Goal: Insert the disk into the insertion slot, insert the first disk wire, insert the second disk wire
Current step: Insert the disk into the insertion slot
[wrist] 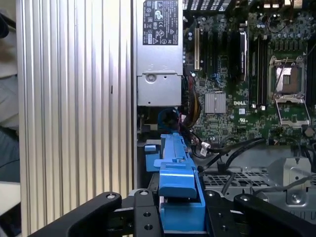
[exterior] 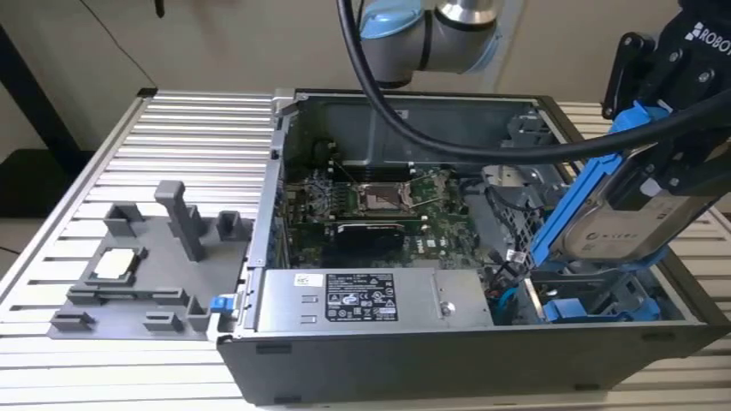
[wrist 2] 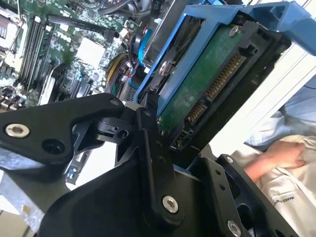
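My gripper (exterior: 668, 141) is shut on the disk (exterior: 632, 214), a silver-grey drive in a bright blue carrier. I hold it tilted steeply above the open computer case's front corner, at the exterior view's right. Its lower end hangs just over the insertion slot (exterior: 603, 301), a grey bay with blue fittings. The second wrist view shows the disk's green circuit board (wrist 2: 207, 84) and its connectors, clamped between black fingers (wrist 2: 150, 143). The blue carrier (wrist: 177, 182) sits between the finger links in the first wrist view. No disk wire is plugged into the connectors I can see.
Inside the case lie the motherboard (exterior: 383, 201) and a grey power-supply box (exterior: 348, 300). Loose cables (exterior: 508, 265) run beside the slot. A grey fixture (exterior: 149, 257) stands on the ribbed table (exterior: 194, 111). A person's hand (wrist 2: 276, 158) rests beyond the case.
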Motion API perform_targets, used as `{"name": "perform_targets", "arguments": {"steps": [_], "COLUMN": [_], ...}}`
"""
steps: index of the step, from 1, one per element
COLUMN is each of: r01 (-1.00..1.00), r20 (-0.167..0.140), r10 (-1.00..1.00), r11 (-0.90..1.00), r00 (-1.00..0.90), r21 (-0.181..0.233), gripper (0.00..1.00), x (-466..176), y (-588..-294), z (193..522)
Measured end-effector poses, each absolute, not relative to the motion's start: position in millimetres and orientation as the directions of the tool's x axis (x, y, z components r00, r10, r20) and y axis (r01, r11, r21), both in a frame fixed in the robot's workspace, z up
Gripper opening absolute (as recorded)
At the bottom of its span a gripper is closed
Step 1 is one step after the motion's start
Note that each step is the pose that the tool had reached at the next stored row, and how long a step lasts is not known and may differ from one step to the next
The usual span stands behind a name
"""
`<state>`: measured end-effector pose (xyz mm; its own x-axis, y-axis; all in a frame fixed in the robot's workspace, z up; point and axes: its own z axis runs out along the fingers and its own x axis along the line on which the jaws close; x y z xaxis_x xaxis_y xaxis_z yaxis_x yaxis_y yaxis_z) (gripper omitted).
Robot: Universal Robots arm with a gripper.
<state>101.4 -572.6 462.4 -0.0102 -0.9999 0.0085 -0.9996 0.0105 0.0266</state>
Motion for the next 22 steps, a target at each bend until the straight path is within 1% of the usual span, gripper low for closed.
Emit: {"name": "perform_targets", "arguments": {"steps": [22], "r01": [-1.000], "r20": [0.008], "r10": [-1.000], "r11": [0.008], "r00": [-0.008], "r21": [0.017], "gripper": [0.33], "x": [107], "y": [-579], "z": [443]}}
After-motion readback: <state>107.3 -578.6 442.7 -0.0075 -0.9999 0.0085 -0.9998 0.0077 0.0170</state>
